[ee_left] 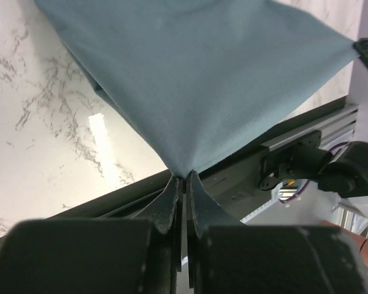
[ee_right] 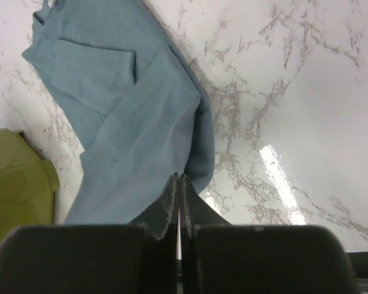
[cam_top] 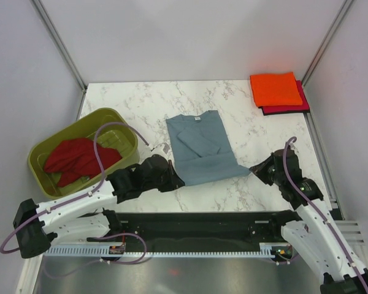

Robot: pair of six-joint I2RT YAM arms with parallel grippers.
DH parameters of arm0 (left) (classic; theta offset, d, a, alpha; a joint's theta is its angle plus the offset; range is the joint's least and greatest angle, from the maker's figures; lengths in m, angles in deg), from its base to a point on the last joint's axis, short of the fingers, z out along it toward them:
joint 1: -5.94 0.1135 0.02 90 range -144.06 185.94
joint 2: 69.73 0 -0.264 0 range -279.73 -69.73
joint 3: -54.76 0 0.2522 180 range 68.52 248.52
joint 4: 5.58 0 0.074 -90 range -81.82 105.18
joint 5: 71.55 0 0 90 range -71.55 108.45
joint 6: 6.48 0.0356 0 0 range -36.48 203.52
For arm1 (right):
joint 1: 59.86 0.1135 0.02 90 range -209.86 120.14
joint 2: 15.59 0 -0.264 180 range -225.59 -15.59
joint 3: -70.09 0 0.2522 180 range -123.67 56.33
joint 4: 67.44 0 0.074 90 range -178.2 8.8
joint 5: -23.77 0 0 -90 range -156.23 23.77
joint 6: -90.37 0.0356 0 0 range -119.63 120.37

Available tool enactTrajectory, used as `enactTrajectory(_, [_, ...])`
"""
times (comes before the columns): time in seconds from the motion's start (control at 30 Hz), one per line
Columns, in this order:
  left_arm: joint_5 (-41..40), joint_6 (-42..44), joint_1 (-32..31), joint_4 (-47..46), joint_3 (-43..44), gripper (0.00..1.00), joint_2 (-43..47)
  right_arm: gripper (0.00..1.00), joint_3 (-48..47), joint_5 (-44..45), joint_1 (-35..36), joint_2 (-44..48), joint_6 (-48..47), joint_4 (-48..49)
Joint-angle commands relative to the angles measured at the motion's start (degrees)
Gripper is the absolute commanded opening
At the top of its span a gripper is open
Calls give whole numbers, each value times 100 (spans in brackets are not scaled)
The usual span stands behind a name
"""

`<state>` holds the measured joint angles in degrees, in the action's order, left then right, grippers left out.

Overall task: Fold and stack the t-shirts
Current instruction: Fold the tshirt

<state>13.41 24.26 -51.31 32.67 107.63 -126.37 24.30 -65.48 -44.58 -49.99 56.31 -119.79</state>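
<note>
Centre to near edge of white marble bench (cam_top: 135, 101): slate blue-grey cloth t-shirt (cam_top: 199, 144), sleeves folded in.
Left gripper (cam_top: 176, 179): clamped on its near-left hem corner.
Right gripper (cam_top: 254, 169): clamped on its near-right hem corner.
Far-right corner: folded bright orange t-shirt (cam_top: 274, 89) atop magenta-red t-shirt (cam_top: 288, 110).
Left edge: dark red t-shirt (cam_top: 73, 159) bunched inside olive-green plastic tub (cam_top: 110, 114).

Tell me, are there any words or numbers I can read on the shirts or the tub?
No words, labels or numbers can be read anywhere.
Blue-grey shirt: plain, no print.
Orange shirt: plain.
Crimson shirt under it: only the edge shows, plain.
Red shirt: crumpled, no print showing.
Green tub: no label visible.
</note>
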Motion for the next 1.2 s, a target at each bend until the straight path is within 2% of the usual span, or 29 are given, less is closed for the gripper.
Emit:
enactTrajectory(0.0, [-603,152,38,617,658,2,-66,0,-548,522,-17,-400,-364,272])
enactTrajectory(0.1, [-657,415,371,706,975,2,-311,0,-952,496,-17,-1006,-618,641])
enactTrajectory(0.33, [-7,1162,1549,680,1677,2,-1216,0,-2104,408,-26,-2885,-962,1441])
enactTrajectory(0.5, [266,1751,2401,653,2644,2,-2112,0,-3044,66,-70,-4030,-1147,1854])
enactTrajectory(0.7, [477,2173,2991,662,3813,2,-3440,0,-3957,-540,-140,-5427,-1481,2426])
enactTrajectory(0.83, [925,2270,3361,662,4629,2,-4248,0,-4609,-541,-210,-6419,-1490,2531])
enactTrajectory(1.0, [1022,2420,3747,680,5457,2,-5153,0,-5497,-875,-369,-7282,-1472,2751])
enactTrajectory(1.17, [1049,2630,3976,741,6677,2,-6190,1,-6409,-1207,-509,-8205,-1472,3076])
